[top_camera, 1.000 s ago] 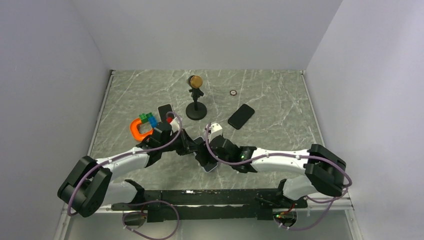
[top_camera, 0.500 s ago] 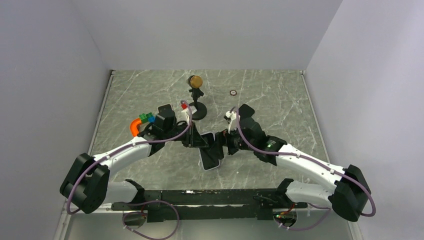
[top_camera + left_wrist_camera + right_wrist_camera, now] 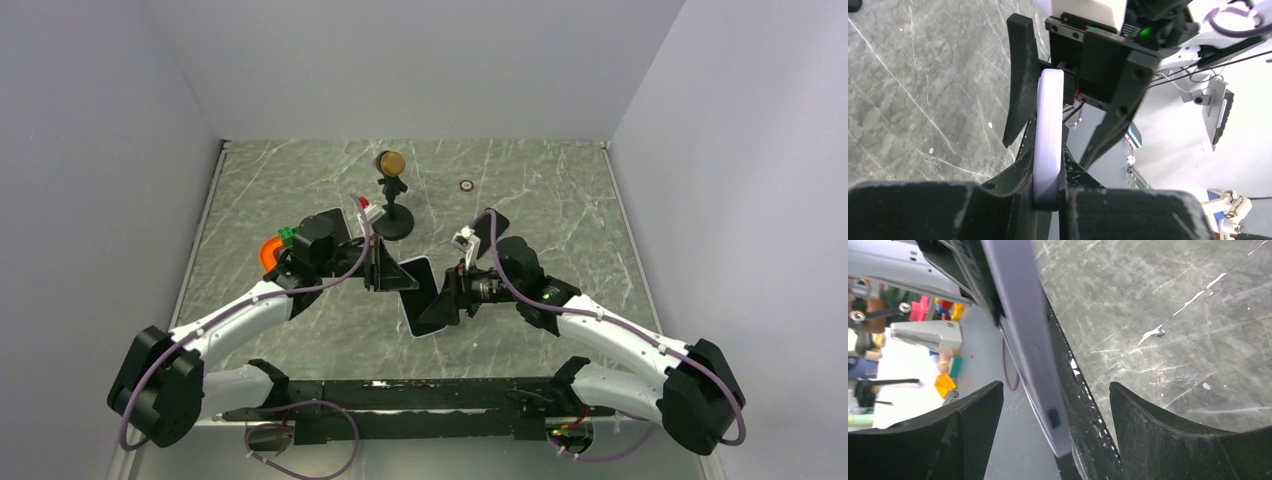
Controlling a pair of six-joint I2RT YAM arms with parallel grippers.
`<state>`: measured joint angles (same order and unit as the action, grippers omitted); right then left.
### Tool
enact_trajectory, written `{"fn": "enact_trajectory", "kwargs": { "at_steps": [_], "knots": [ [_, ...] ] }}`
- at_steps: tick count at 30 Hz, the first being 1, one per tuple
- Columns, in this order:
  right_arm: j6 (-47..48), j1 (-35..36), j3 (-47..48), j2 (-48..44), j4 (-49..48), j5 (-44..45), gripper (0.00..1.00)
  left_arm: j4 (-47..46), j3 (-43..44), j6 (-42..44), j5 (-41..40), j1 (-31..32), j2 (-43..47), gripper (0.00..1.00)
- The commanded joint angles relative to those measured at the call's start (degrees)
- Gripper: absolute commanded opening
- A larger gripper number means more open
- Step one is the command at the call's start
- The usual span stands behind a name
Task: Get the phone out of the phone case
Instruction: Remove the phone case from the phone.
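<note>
The phone, dark-faced, sits in a pale lavender case (image 3: 418,297) held tilted above the table between both arms. My left gripper (image 3: 398,276) is shut on the case's edge; in the left wrist view the case (image 3: 1049,125) is clamped between my fingers (image 3: 1048,156). My right gripper (image 3: 441,304) is open, with a finger on each side of the case's other end. In the right wrist view the case edge (image 3: 1030,340) runs between my spread fingers (image 3: 1055,388), touching neither. One left finger (image 3: 1075,410) lies against the case.
A black microphone stand (image 3: 391,196) is behind the grippers. An orange handle (image 3: 268,257) and green and blue bricks (image 3: 291,235) lie by the left arm. A second black phone (image 3: 491,222) and a small ring (image 3: 466,185) lie at the right rear.
The cased phone has been lifted off the table and tipped up. Both wrists moved back and up with it. The right arm swung outward and its gripper now faces the left one.
</note>
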<state>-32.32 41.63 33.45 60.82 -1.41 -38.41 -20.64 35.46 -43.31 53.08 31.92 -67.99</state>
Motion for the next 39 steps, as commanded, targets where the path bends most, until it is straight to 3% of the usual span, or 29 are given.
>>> {"fn": "enact_trajectory", "kwargs": {
  "at_steps": [1,5,8,10,15,20,28,34,39],
  "knots": [
    [-6.0,-3.8,-2.7,-3.1,-8.9,-6.8,0.80,-4.4,-0.4,-6.1,-0.2,-3.0,5.0,0.00],
    [-9.3,-6.3,-5.0,-4.5,-13.7,-11.9,0.80,-2.7,-0.6,-9.0,0.4,-6.9,7.9,0.00],
    [-8.4,-7.3,-4.4,-4.0,-12.4,-13.9,0.78,5.2,2.1,-7.6,1.7,-9.1,8.7,0.00],
    [-11.2,-8.3,-5.4,-3.3,-17.0,-16.7,0.76,6.0,3.0,-8.4,4.7,-10.2,8.3,0.00],
    [-17.9,-9.7,-6.7,-0.5,-31.0,-23.4,0.58,-1.5,1.5,-16.1,10.0,-12.7,8.4,0.00],
    [-16.6,-9.7,-4.9,2.1,-32.1,-24.6,0.52,-10.8,-0.4,-23.1,11.4,-13.5,8.3,0.00],
    [-22.0,-7.3,-3.1,8.6,-42.7,-26.1,0.40,-11.3,-0.6,-23.9,11.6,-13.6,7.7,0.00],
    [-26.1,-6.4,-4.0,9.8,-51.0,-26.1,0.39,-7.6,0.4,-21.6,11.6,-13.6,8.1,0.00],
    [-24.3,-6.4,-5.2,7.0,-49.0,-25.6,0.42,-5.0,1.2,-20.2,11.0,-13.6,8.4,0.00]
  ]
}}
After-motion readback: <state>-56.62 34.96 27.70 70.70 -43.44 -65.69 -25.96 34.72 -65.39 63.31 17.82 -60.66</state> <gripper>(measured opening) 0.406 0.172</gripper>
